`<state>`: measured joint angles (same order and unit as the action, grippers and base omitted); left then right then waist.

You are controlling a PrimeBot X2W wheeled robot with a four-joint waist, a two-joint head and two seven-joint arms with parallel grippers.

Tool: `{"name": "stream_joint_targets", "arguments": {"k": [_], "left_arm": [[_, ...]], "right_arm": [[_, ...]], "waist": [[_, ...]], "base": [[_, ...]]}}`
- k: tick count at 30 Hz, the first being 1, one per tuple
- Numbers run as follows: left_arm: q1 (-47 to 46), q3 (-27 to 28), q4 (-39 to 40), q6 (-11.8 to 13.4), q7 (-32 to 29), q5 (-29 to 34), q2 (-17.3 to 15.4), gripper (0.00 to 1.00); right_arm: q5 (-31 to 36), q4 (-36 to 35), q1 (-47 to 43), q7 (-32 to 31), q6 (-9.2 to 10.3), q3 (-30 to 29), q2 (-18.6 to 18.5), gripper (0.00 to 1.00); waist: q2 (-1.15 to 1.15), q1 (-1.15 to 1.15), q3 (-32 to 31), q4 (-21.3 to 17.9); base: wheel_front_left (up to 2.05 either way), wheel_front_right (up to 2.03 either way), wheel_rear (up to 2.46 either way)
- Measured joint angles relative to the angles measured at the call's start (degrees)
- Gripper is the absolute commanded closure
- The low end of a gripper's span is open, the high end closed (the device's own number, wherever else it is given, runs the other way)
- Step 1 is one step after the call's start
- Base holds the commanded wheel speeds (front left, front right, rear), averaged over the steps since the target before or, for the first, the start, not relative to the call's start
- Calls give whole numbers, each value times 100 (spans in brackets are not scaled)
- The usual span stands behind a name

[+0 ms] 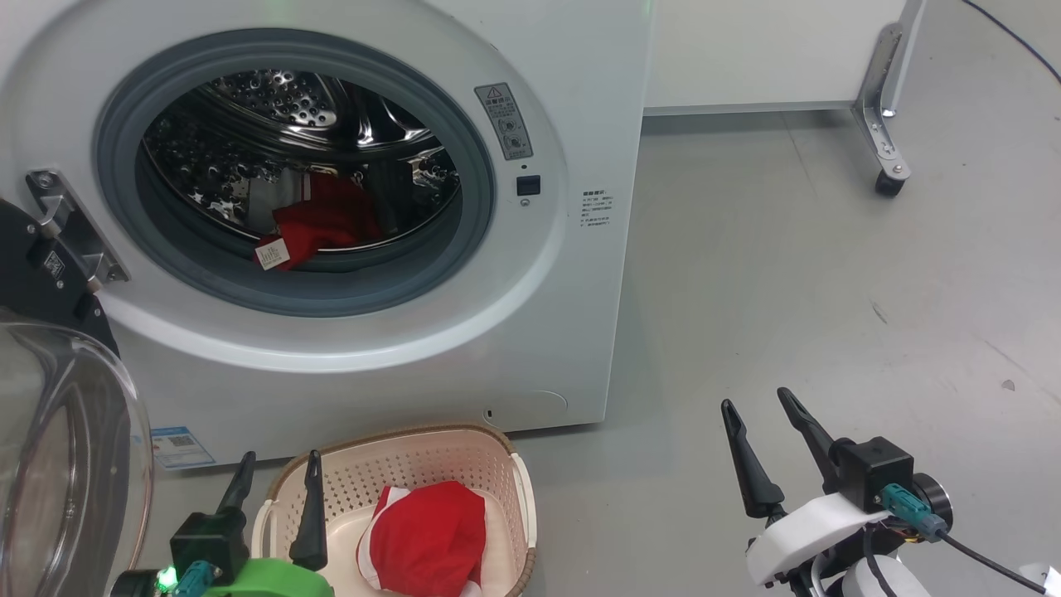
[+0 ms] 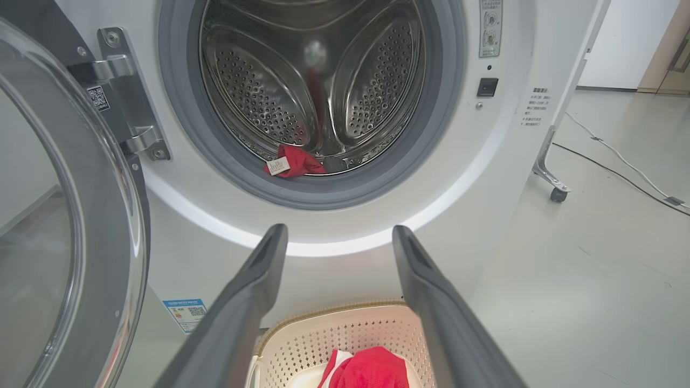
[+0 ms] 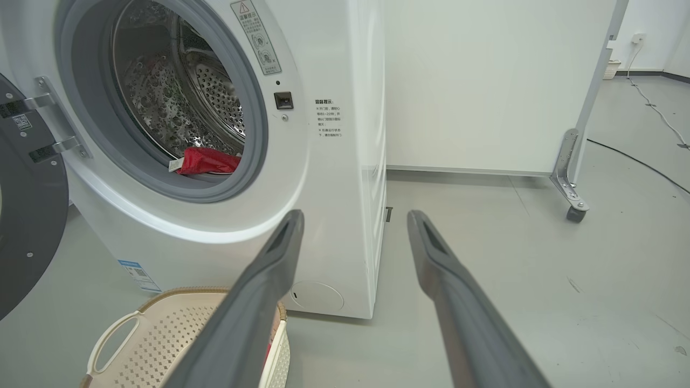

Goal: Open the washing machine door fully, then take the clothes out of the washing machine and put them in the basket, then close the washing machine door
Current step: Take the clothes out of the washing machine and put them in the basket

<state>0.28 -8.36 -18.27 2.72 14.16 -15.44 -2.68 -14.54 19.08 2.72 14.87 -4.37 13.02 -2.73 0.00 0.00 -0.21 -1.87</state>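
door (image 1: 58,448): hanging wide left, clearing the drum (image 1: 282,99)
clothes (image 1: 327,224): one waiting inside, one lying in the near basket (image 1: 390,481)
left gripper (image 1: 281,456), right gripper (image 1: 756,398): gaping, gripping nothing

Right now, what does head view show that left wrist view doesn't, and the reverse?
Head view adds: the right gripper, open over bare floor. Left wrist view adds: the drum's back wall and a white floor cable. Both: washing machine door swung open, one red garment inside the washing machine, a second red garment in the basket, left gripper open near the basket.
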Motion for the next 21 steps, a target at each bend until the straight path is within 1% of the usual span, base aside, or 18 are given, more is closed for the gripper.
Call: {"name": "stream_joint_targets", "arguments": {"k": [10, 21], "left_arm": [[95, -46, 215, 53, -59, 1, 0, 0], [87, -114, 382, 53, -313, -26, -1, 0]], "right_arm": [[0, -23, -1, 0, -1, 2, 1, 0], [5, -105, -20, 0, -2, 41, 3, 0]], "waist": [[0, 0, 1, -35], [0, 0, 128, -64]], "base": [[0, 0, 0], [0, 0, 0]]}}
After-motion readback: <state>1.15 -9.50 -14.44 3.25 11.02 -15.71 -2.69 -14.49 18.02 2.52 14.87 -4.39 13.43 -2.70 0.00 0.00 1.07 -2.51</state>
